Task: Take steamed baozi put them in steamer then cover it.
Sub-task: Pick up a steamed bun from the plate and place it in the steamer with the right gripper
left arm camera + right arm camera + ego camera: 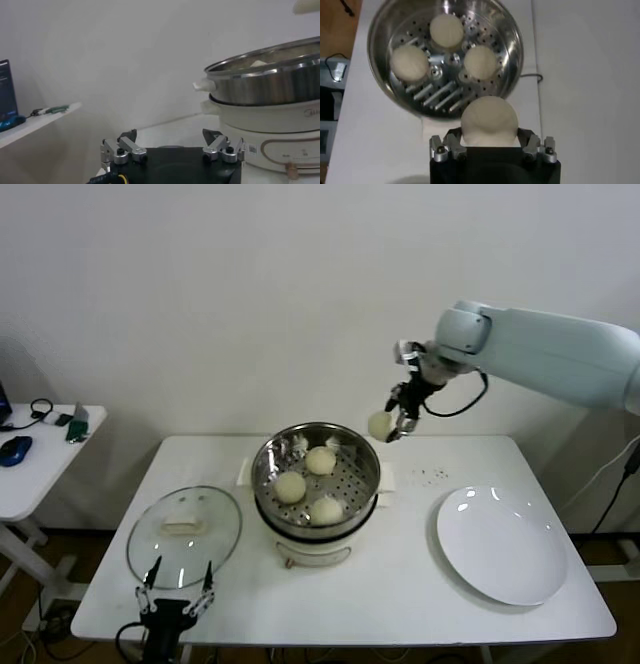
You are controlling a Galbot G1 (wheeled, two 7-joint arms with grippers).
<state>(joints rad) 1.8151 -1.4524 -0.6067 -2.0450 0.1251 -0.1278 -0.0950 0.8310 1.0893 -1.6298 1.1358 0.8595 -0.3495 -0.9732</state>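
Cream-white dough is the main thing to follow here: three steamed baozi (pixel 306 483) already sit on the perforated floor of the steamer (pixel 368 459), a shiny steel basket in a cream electric pot in the middle of the table (pixel 400 584). A fourth bun (pixel 489 121) is clamped between the fingers (pixel 535 145) of the right gripper (pixel 393 424), which hangs in the air just outside the steamer's rim, on the robot's right and toward the far side. From the right wrist view, the basket lies ahead of and below the fingertips, with an open patch of perforated floor nearest them.

The white plate (pixel 505 544) on the right side of the table holds nothing.

The cover (pixel 184 534), clear glass with a metal rim and cream handle, lies flat on the table to the left of the steamer. The left gripper (pixel 178 588) waits low at the near table edge, its fingers (pixel 121 151) spread wide and holding nothing, with the cover just beyond the fingertips.

So the job appears to be mostly done: three of four buns are placed. What seems left is to carry the last bun over the rim, release it in the free spot, then lift the cover onto the steamer.
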